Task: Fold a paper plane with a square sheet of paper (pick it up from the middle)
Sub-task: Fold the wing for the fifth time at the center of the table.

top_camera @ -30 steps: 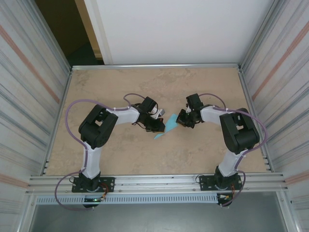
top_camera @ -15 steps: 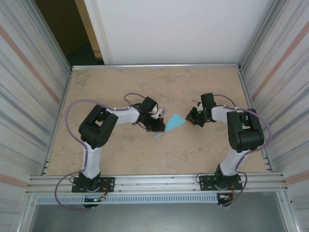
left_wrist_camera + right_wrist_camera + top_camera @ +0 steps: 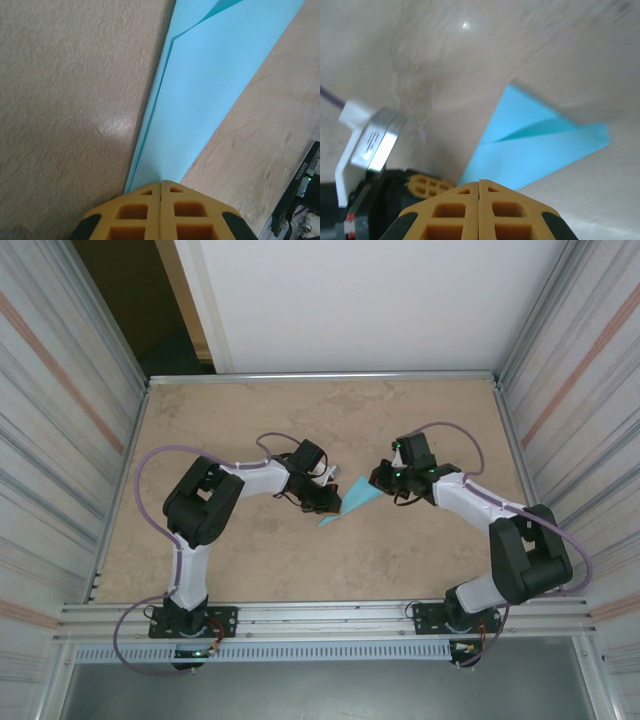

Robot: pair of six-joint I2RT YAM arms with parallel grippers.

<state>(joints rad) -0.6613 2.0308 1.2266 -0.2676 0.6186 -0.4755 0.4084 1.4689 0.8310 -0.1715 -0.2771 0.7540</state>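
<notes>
The square sheet of paper (image 3: 357, 501) is light blue and lies flat on the table, folded into a narrow pointed wedge with a flap on top. In the left wrist view the sheet of paper (image 3: 215, 90) runs away from my left gripper (image 3: 161, 182), which is shut with its tips down on the paper's near corner. In the top view the left gripper (image 3: 330, 502) sits at the wedge's left edge. My right gripper (image 3: 383, 483) is at the wedge's right end and is also shut. Seen from the right wrist, the right gripper (image 3: 479, 182) has its tips just short of the paper (image 3: 535, 150).
The tan tabletop (image 3: 300, 420) is walled by metal rails and corrugated panels on both sides. The left arm's white camera housing (image 3: 367, 145) and yellow fingers (image 3: 427, 185) lie to the left in the right wrist view. A purple cable (image 3: 150, 465) loops off the left arm.
The right gripper swung out to the right, away from the paper, then came back to its right end. The blue shape spread wider. The left arm stayed still.
</notes>
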